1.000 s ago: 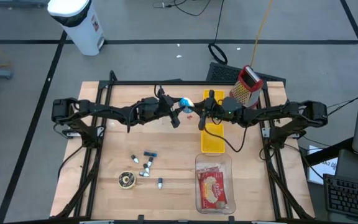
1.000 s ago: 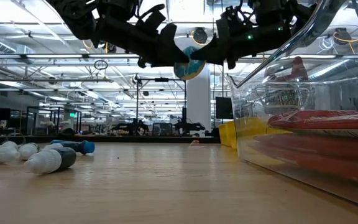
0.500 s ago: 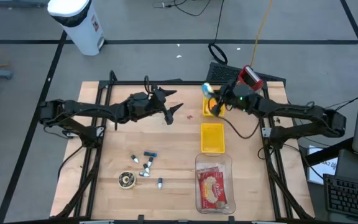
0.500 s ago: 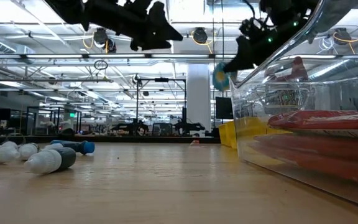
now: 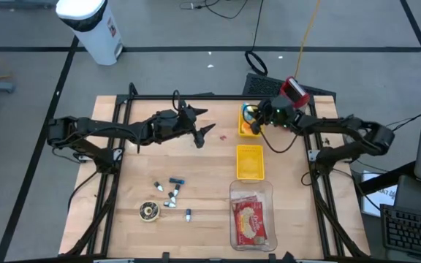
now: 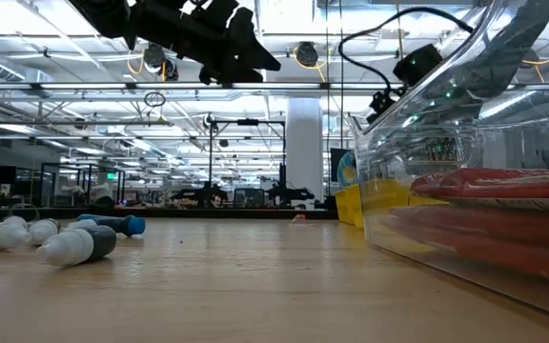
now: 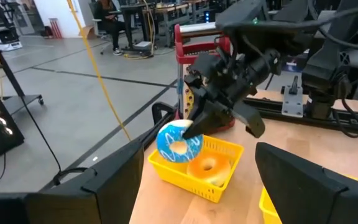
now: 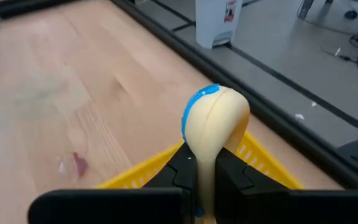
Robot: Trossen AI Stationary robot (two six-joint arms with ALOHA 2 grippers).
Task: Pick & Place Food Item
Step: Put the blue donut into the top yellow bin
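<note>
Right tool over the yellow basket, blue-iced doughnut pinched.

Right tool (image 7: 194,127) was clamped shut on the rim of the blue-iced doughnut (image 7: 178,142), which stood on edge between its fingers (image 8: 185,171), directly above the small yellow basket (image 7: 227,149) at the far edge of the table (image 5: 123,212). An orange doughnut (image 7: 208,168) lay in that basket just below and beside the held one; whether the two touched, could not tell. Left tool (image 5: 201,136) hung above the table well apart from the basket, fingers (image 7: 104,186) spread wide, nothing between them. A second yellow tray (image 5: 250,162) sat nearer than the basket, and a clear container (image 5: 251,216) with red-packaged food nearer still. Small bottles (image 5: 172,196) lay scattered on the table, near the left tool's side.
</note>
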